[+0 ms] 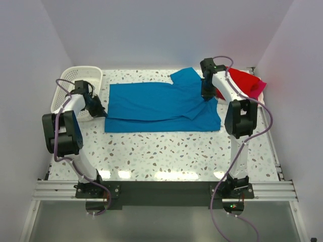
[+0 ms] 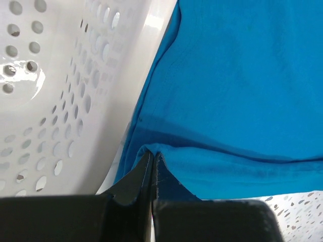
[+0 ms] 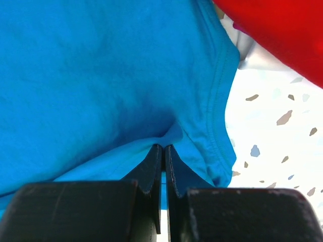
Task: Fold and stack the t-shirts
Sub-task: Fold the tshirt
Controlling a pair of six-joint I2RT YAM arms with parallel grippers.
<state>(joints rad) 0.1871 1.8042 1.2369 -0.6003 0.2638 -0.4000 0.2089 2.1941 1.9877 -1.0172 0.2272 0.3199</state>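
The bright blue t-shirt [image 1: 161, 103] lies spread across the table, its near part folded over. My left gripper [image 1: 103, 113] is shut on the shirt's left edge [image 2: 212, 166], beside the basket. My right gripper [image 1: 206, 97] is shut on a fold of the blue cloth [image 3: 101, 75] near the right sleeve and collar. The red t-shirt [image 1: 241, 80] lies bunched at the back right, with the magenta-pink one [image 1: 258, 88] showing at its right edge. Red cloth [image 3: 272, 30] also shows in the right wrist view.
A white mesh basket [image 1: 75, 80] stands at the back left, touching the blue shirt's left side; its holed wall [image 2: 65, 101] fills the left part of the left wrist view. Walls close in the table on three sides. Speckled tabletop [image 1: 166, 151] lies in front of the shirt.
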